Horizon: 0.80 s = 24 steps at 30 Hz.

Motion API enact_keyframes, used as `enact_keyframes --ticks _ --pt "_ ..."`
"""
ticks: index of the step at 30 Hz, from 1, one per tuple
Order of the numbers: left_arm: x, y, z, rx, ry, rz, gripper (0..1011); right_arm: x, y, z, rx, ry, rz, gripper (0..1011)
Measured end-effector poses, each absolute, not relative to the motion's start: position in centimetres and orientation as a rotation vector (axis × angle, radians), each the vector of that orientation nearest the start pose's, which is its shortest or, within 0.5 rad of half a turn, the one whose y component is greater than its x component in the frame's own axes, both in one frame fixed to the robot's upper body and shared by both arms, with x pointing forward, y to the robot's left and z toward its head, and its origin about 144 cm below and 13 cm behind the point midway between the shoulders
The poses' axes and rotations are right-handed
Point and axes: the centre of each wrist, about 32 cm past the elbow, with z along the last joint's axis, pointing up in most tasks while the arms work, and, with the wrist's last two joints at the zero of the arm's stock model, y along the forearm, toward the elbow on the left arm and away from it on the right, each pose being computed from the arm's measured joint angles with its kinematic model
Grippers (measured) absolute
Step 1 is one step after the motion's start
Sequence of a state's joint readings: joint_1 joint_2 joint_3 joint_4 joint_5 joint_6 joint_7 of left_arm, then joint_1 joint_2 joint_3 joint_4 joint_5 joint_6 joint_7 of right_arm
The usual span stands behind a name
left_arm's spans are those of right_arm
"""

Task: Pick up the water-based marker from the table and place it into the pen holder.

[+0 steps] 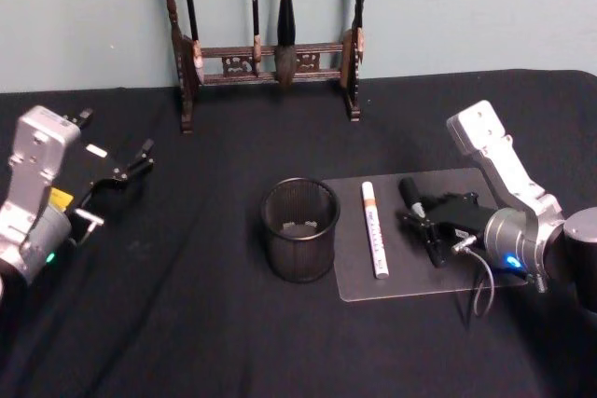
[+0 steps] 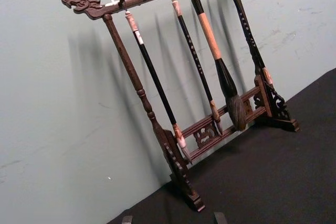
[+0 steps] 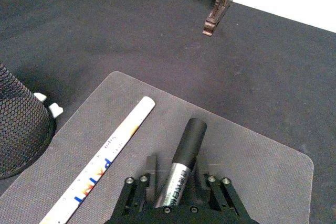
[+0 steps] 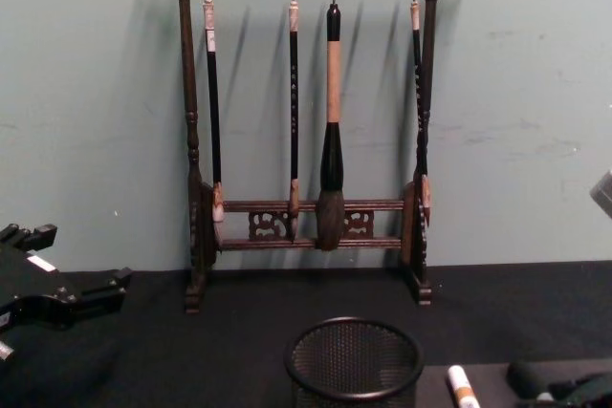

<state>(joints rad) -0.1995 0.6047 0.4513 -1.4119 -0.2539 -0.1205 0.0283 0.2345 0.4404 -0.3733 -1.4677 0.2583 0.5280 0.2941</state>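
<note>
Left arm (image 1: 30, 188): shown at the left edge of the head view, bent, with the grey link raised and the wrist turned forward.
Left wrist lamp (image 1: 48, 256): lit green.
Left gripper (image 1: 131, 167): held clear of the table at the far left and aimed towards the back wall; the fingers (image 2: 126, 219) are set wide apart.
Right arm (image 1: 508, 174): shown at the right edge of the head view, with the elbow link raised and the forearm sloped down and inward.
Right wrist lamp (image 1: 508, 260): lit blue.
Right gripper (image 1: 422, 219): carried low, just above the table, and directed towards the centre.
</note>
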Motion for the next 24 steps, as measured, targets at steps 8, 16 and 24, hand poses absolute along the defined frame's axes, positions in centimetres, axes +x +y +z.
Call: enact_keyframes --ticks 8,16,24 --pt "48.86 30.97 113.98 0.304 -0.285 1.248 1001 50.65 -26.28 116.56 -0.575 0.241 -1.017 227" --pt "48.86 30.97 113.98 0.304 -0.285 1.248 1001 50.65 -26.28 116.56 -0.575 0.241 -1.017 214" --pt "48.86 30.97 113.98 0.304 -0.285 1.248 1001 50.46 -26.41 116.73 -0.554 0.220 -1.019 214"
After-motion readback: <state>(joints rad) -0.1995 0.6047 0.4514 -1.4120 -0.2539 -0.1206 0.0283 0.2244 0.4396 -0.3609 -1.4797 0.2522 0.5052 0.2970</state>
